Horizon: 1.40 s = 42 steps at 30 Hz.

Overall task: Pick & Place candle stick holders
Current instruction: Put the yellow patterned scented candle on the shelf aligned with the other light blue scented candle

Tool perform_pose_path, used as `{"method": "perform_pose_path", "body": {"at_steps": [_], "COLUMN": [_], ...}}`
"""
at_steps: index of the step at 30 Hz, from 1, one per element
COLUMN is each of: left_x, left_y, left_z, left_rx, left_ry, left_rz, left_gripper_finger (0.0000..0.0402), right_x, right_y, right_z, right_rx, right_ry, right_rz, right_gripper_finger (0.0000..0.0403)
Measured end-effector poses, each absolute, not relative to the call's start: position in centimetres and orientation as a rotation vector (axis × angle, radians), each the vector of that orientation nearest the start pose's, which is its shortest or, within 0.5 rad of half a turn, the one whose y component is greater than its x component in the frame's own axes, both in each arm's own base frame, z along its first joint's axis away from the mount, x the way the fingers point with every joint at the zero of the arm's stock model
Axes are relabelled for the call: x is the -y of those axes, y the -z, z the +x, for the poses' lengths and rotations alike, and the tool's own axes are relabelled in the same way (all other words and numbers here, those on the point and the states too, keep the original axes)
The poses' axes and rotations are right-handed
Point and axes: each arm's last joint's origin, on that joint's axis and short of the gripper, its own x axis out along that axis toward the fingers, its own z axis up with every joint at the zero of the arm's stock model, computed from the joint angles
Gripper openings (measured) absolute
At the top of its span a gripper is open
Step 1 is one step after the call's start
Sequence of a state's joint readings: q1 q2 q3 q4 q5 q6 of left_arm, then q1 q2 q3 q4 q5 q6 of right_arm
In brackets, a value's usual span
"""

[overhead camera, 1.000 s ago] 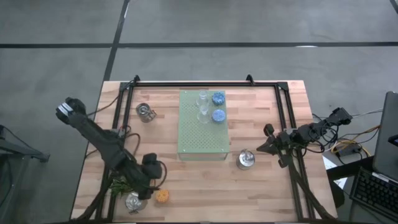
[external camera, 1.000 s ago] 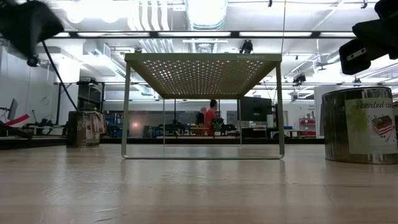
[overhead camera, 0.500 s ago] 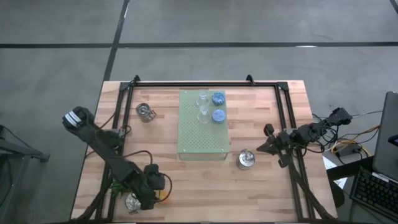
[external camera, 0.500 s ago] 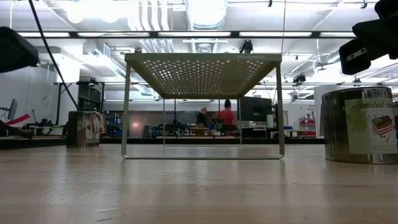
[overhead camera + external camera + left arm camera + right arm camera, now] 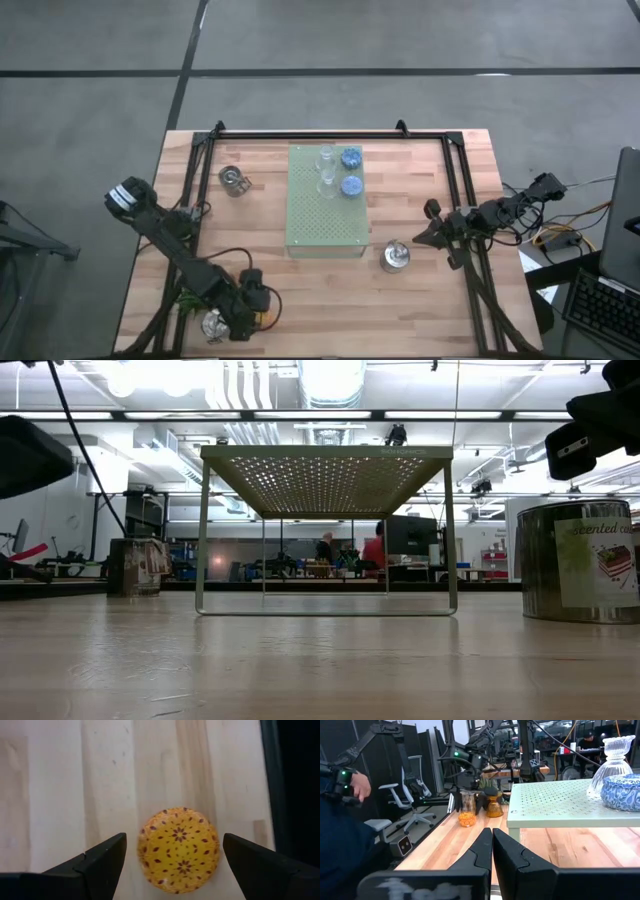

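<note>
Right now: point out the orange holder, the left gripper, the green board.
orange holder (image 5: 179,850), left wrist view, top centre.
left gripper (image 5: 172,862), left wrist view, midway between fingertips.
green board (image 5: 315,220), high view, bare surface.

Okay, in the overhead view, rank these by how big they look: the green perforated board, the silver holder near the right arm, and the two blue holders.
1. Green perforated board, by far the largest.
2. Silver holder.
3. The two blue holders look alike in size, so they tie for smallest.
</note>
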<state>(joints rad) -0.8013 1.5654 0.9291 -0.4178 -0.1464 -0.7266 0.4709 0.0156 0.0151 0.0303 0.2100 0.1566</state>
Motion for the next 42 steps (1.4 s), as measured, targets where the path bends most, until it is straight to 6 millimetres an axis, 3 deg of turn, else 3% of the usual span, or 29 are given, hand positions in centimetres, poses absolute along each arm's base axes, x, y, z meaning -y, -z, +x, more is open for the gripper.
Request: {"method": "perform_pose_path", "body": {"at_steps": [17, 31, 42], "left_x": [21.4, 21.6, 21.3], "left_y": [-18.3, -15.2, -15.4], "left_z": [20.7, 21.2, 21.5], "left_rx": [-1.136, -1.149, -1.084], "left_ry": [0.219, 0.095, 0.055], "left_rz": [-0.194, -0.122, -0.064], "left_gripper_finger": [0.0333, 0.0333, 0.0333], "right_x": [-3.9, -3.9, -3.9], "right_y": [-17.0, -17.0, -17.0], "right_z": [8.9, 8.9, 8.9], "right_rx": [0.007, 0.008, 0.008], "right_ry": [-0.263, -0.263, -0.263], "right_rz": [0.166, 0.166, 0.166], "right_gripper_finger": [0.0009, 0.0009, 0.0009]}}
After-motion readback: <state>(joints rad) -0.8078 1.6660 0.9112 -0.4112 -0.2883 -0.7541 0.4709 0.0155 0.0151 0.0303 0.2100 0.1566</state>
